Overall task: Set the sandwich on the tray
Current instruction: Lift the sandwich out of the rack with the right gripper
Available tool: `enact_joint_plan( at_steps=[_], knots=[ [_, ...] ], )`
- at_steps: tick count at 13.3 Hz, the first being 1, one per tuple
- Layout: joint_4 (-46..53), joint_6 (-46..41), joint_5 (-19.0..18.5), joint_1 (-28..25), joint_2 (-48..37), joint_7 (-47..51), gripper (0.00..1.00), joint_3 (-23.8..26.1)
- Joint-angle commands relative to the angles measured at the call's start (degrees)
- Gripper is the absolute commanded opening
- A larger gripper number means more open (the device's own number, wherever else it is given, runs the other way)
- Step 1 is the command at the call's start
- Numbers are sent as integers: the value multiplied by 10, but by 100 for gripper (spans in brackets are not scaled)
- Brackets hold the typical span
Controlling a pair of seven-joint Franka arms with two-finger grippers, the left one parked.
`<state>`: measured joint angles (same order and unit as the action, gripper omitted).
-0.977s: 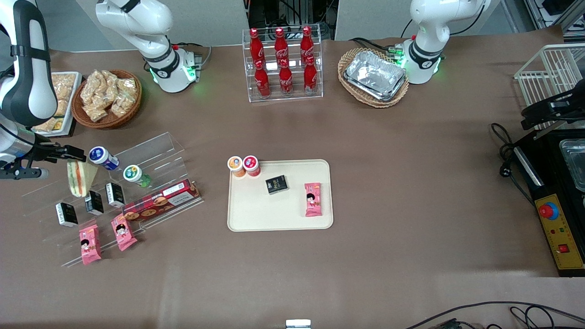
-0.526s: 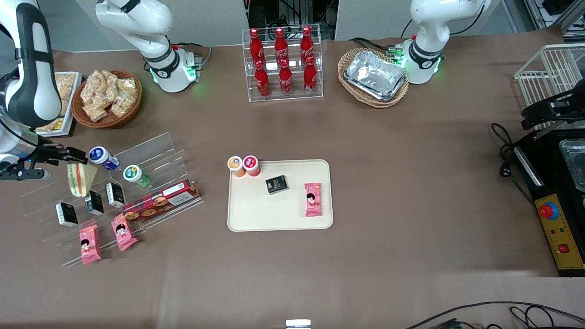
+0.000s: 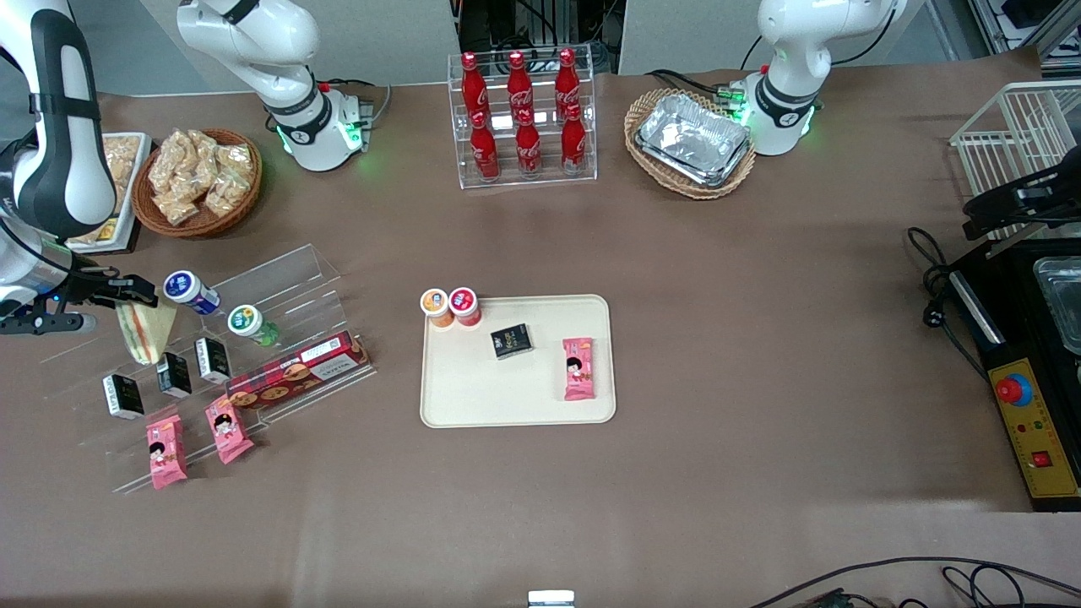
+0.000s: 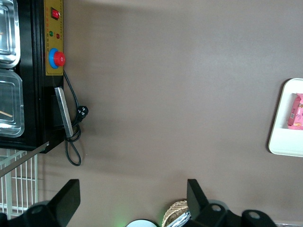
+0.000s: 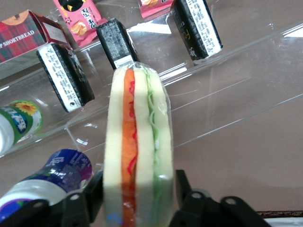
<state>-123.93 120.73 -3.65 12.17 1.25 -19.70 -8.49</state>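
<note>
The sandwich [image 3: 145, 333], a wedge of white bread with orange and green filling in clear wrap, stands on edge on the clear acrylic step shelf [image 3: 287, 270] toward the working arm's end of the table. My right gripper [image 3: 127, 295] is closing on the sandwich [image 5: 137, 137], with a black finger [image 5: 92, 189] beside each bread face. The cream-beige tray [image 3: 507, 397] lies flat at the table's middle, well away from the gripper. Its edge also shows in the left wrist view [image 4: 284, 137].
On the shelf beside the sandwich are a blue-capped bottle [image 3: 191, 290], a green-capped bottle [image 3: 250, 324], black boxes [image 3: 175, 374], a red biscuit box [image 3: 296, 370] and pink packets [image 3: 165, 450]. The tray carries two small cups [image 3: 450, 306], a black box [image 3: 512, 340] and a pink packet [image 3: 578, 368].
My gripper has started to close, and the top of the sandwich now leans slightly away from the tray. The arm above has barely moved. Nothing else moved.
</note>
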Motion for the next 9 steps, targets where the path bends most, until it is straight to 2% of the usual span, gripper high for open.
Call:
enact_joint_plan(
  at_steps=[1,6,9],
  knots=[
    [-9,16,-7,6,-1,-13,51,1],
    [22,-20,-7,-2,-8,-31,41,4],
    [117,-129,-7,-32,-1,-28,41,7]
  ],
)
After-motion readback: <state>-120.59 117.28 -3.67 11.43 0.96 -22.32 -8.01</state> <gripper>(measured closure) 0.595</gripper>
